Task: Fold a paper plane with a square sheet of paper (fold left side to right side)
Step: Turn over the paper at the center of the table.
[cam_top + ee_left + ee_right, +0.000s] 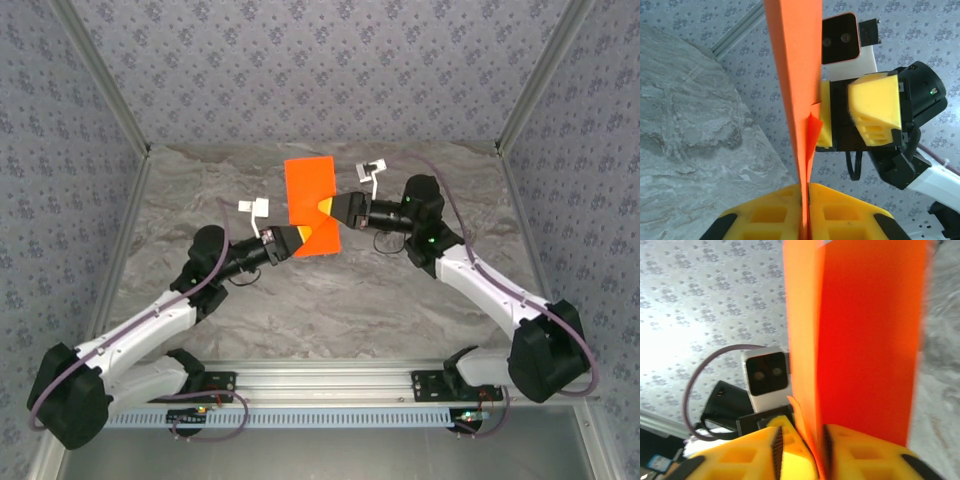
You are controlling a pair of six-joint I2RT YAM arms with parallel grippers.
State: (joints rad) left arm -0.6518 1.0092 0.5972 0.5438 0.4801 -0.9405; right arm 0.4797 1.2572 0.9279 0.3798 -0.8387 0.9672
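Observation:
The square sheet of paper [310, 190] is bright orange-red, folded over on itself, and is held roughly flat above the middle of the table. My left gripper [296, 238] is shut on its near lower edge; the left wrist view shows the yellow jaws [805, 200] pressed tight on the paper [792, 75]. My right gripper [328, 208] is at the paper's right side. Its jaws [800, 440] stand apart with the paper [865, 340] between them, close to the right pad. From the left wrist, the right gripper [840, 107] shows a clear gap between its fingers.
The grey marbled table [300, 300] is ringed by patterned walls [320, 70] with metal corner posts. Both arms reach in from the near rail [330, 385] and meet at the centre.

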